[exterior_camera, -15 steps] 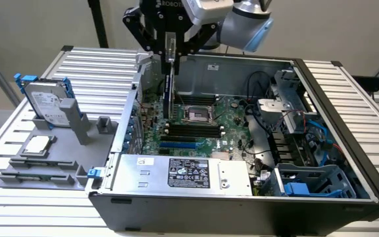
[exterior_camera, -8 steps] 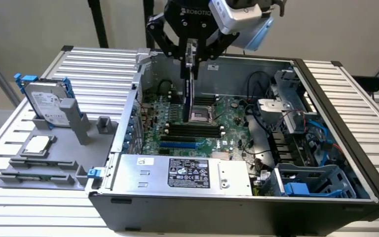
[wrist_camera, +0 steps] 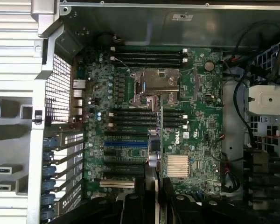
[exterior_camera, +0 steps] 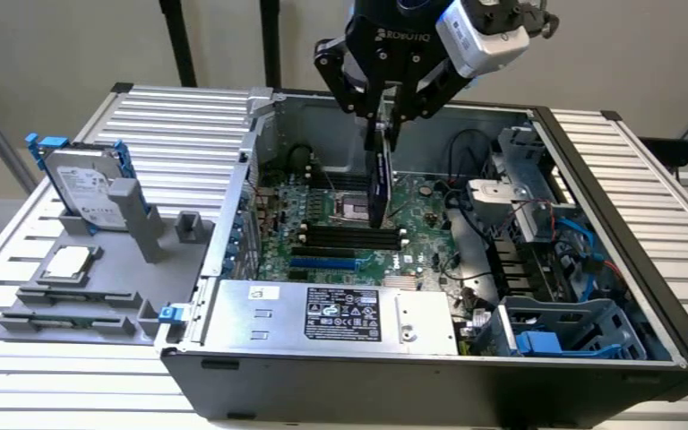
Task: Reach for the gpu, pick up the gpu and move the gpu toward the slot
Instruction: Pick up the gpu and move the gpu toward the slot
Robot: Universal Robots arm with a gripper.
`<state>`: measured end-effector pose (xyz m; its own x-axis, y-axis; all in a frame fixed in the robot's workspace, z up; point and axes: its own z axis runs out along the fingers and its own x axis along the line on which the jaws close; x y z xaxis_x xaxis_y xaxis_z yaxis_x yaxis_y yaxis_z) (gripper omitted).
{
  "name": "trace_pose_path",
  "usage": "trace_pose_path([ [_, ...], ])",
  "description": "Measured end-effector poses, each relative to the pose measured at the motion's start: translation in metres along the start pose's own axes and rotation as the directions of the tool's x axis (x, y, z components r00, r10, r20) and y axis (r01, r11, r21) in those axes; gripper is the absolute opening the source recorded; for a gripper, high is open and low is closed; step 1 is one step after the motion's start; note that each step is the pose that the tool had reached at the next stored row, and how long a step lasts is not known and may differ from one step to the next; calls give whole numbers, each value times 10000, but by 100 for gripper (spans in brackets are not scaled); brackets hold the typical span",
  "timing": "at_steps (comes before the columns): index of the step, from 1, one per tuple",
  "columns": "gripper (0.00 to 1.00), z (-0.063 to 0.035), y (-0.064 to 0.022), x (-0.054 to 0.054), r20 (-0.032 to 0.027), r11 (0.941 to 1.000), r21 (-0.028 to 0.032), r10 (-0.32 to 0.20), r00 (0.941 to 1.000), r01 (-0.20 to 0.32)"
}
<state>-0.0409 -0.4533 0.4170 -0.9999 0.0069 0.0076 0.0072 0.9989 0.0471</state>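
The tool (exterior_camera: 382, 112) hangs above the open computer case (exterior_camera: 607, 358), its two black fingers (exterior_camera: 365, 94) pinched on the top edge of the gpu (exterior_camera: 380, 184), which it carries clear of the board below. The gpu hangs upright and edge-on, a thin dark blade whose lower end sits over the middle of the motherboard (exterior_camera: 422, 219), just above the black memory slots (exterior_camera: 344, 237) and beside the CPU socket (exterior_camera: 350, 204). In the wrist view the gpu (wrist_camera: 152, 154) runs as a narrow dark strip from between the fingers (wrist_camera: 130, 205) out over the motherboard (wrist_camera: 196, 121), crossing the blue expansion slot (wrist_camera: 126, 143) and ending short of the metal-framed CPU socket (wrist_camera: 156, 86). A silver finned heatsink (wrist_camera: 176, 166) lies on the board just beside the strip. Outside the case, on the exterior view's left, a grey fixture (exterior_camera: 93, 305) on the slatted bench (exterior_camera: 176, 125) holds a silver hard drive (exterior_camera: 87, 188) standing in a blue frame, with a small square CPU chip (exterior_camera: 67, 262) lying flat near it. The power supply (exterior_camera: 332, 313) fills the case's near corner.
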Motion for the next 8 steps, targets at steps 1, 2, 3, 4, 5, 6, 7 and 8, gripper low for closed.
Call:
trace_pose_path([
  [1, 26, 0, 0, -19, -10, 10000, 1, -1, 10000, 1],
  [2, 26, -1, 0, -19, -11, 10000, 3, -1, 10000, 1],
  [3, 26, -1, 0, -19, -12, 10000, 3, 0, 10000, 0],
  [4, 26, -1, 0, -19, -11, 10000, 3, -1, 10000, 1],
  [5, 26, -1, 0, -19, -12, 10000, 3, 0, 10000, 0],
  [6, 26, -1, 0, -19, -12, 10000, 3, 0, 10000, 0],
  [7, 26, -1, 0, -19, -11, 10000, 3, 0, 10000, 0],
  [8, 26, -1, 0, -19, -12, 10000, 3, 0, 10000, 0],
])
